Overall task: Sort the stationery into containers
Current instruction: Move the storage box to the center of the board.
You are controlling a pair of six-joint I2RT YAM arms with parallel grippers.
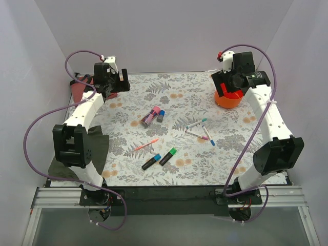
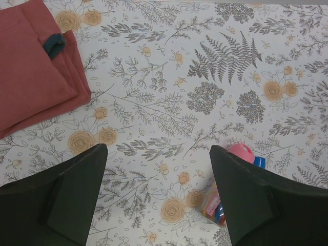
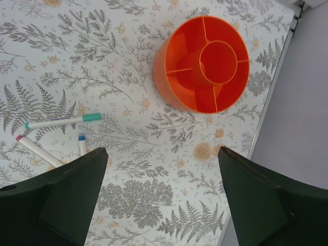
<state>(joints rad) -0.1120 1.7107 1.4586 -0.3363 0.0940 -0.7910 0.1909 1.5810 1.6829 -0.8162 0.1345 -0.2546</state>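
Observation:
The stationery lies loose on the floral table cover. A pink tube [image 1: 150, 116] sits mid-table beside a blue-capped piece, and its pink cap [image 2: 241, 151] shows by my left gripper's right finger. An orange-red pen [image 1: 146, 145] and two black highlighters, blue-capped [image 1: 151, 161] and green-capped [image 1: 168, 156], lie nearer the front. Three white felt-tips [image 1: 200, 130] lie right of centre; the teal-capped one [image 3: 64, 121] shows in the right wrist view. The orange cup [image 1: 228, 98] [image 3: 202, 64] with its red divided inside stands at the back right. My left gripper [image 1: 117, 84] [image 2: 158, 148] hangs open at the back left. My right gripper [image 1: 229, 84] [image 3: 163, 149] hangs open above the cup, holding nothing.
A folded red cloth [image 1: 79, 88] [image 2: 36, 66] lies at the back left corner. An olive-green cloth [image 1: 95, 141] lies by the left arm. White walls close in the table on three sides; the cover's right edge [image 3: 266, 118] runs close to the cup.

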